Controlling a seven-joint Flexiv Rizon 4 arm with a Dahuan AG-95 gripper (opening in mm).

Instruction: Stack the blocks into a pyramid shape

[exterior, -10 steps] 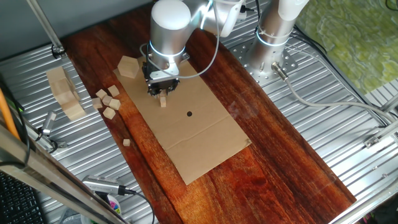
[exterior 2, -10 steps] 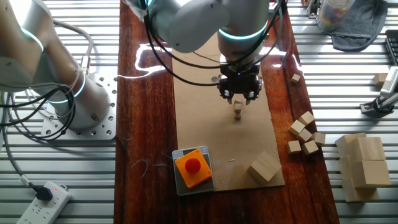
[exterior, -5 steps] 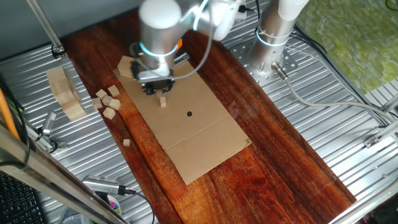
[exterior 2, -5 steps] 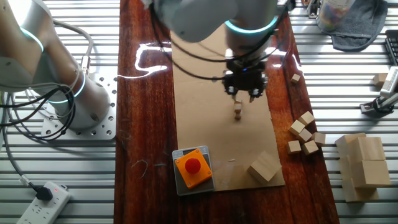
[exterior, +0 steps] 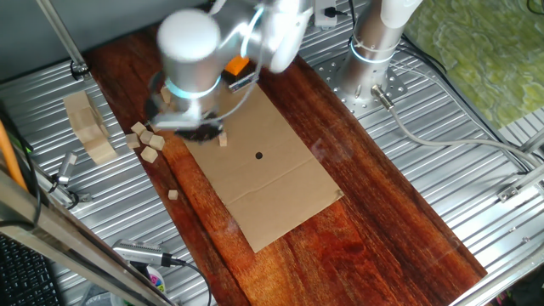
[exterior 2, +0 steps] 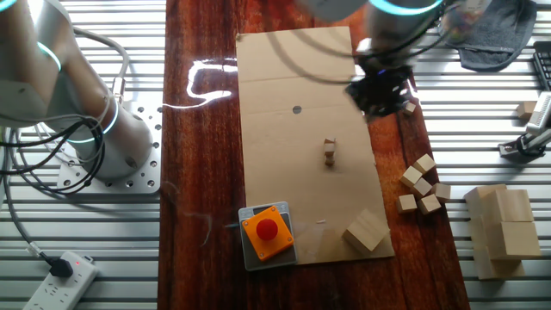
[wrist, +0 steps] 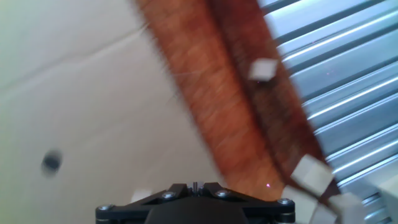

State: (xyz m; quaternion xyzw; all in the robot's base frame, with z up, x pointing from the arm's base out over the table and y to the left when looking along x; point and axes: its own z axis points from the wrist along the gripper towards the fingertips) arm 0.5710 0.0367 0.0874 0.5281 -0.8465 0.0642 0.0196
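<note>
My claw [exterior 2: 381, 93] hangs over the edge of the cardboard sheet [exterior 2: 293, 172], where the sheet meets the dark wooden table [exterior 2: 202, 172]. It is blurred in both fixed views, and my hand view shows only the base of the claw, so I cannot tell how far the fingers are parted or whether anything is between them.

On the cardboard stands a short stack of blocks [exterior 2: 329, 151], one tiny cube on another as far as I can tell, apart from my claw. From the one fixed view it shows just beside my claw [exterior: 223, 140]. A loose cluster of blocks [exterior 2: 422, 185] lies at the table's edge, touching or nearly touching one another. One single block [exterior 2: 410, 108] sits near my claw on the wood.

A larger wooden cube [exterior 2: 366, 232] rests at a corner of the cardboard, beside an orange button box [exterior 2: 267, 232]. A big pale slab-like block [exterior 2: 504, 228] lies on the ribbed metal surface.
</note>
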